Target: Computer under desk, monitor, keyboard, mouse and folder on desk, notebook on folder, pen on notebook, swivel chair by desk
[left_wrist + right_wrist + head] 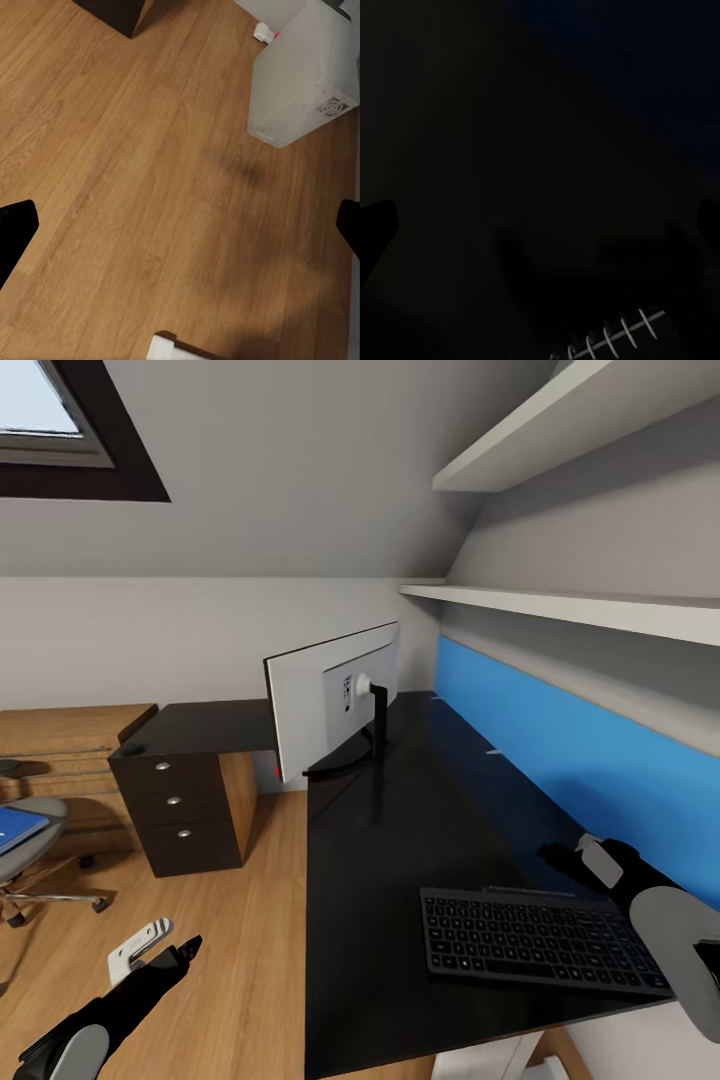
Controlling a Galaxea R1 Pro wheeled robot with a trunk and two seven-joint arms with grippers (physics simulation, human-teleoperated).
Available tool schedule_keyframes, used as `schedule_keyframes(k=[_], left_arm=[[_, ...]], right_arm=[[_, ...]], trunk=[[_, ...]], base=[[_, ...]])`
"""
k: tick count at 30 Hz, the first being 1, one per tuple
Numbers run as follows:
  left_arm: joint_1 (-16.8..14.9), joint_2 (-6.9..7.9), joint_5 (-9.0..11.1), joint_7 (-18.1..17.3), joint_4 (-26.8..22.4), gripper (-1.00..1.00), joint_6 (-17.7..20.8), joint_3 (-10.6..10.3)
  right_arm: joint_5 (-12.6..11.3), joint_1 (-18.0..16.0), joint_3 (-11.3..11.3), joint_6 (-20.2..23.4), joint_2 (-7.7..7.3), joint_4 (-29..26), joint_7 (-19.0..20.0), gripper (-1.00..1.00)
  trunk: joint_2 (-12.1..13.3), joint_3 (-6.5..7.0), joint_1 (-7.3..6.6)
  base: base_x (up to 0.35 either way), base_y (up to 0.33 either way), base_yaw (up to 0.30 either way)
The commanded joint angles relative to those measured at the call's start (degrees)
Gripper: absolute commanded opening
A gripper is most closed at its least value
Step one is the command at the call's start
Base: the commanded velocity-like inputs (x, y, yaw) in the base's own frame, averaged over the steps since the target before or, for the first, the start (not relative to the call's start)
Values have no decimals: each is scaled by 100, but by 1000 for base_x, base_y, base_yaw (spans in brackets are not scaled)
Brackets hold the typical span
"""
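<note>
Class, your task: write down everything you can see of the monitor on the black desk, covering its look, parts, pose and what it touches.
The monitor is a wide, thin flat screen seen from behind: a smooth white back with a small rectangular panel of ports, a white mount and a slim black neck running down to a black curved foot. It stands upright on the black desk, near its far end, only the foot touching the top. A small red mark shows at its lower corner. The keyboard lies apart from it, nearer the camera.
</note>
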Motion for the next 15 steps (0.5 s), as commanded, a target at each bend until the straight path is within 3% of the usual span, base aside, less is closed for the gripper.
schedule_keyframes(k=[1, 15], left_arm=[[-2, 2, 61, 49, -10, 100, 15, -1], [-2, 2, 64, 49, -17, 100, 6, 3]], right_arm=[[-42, -1, -7, 30, -3, -14, -37, 100], [-59, -1, -12, 42, -69, -12, -36, 100]], trunk=[[-3, -5, 1], [-3, -5, 1]], base=[[66, 0, 0], [16, 0, 0]])
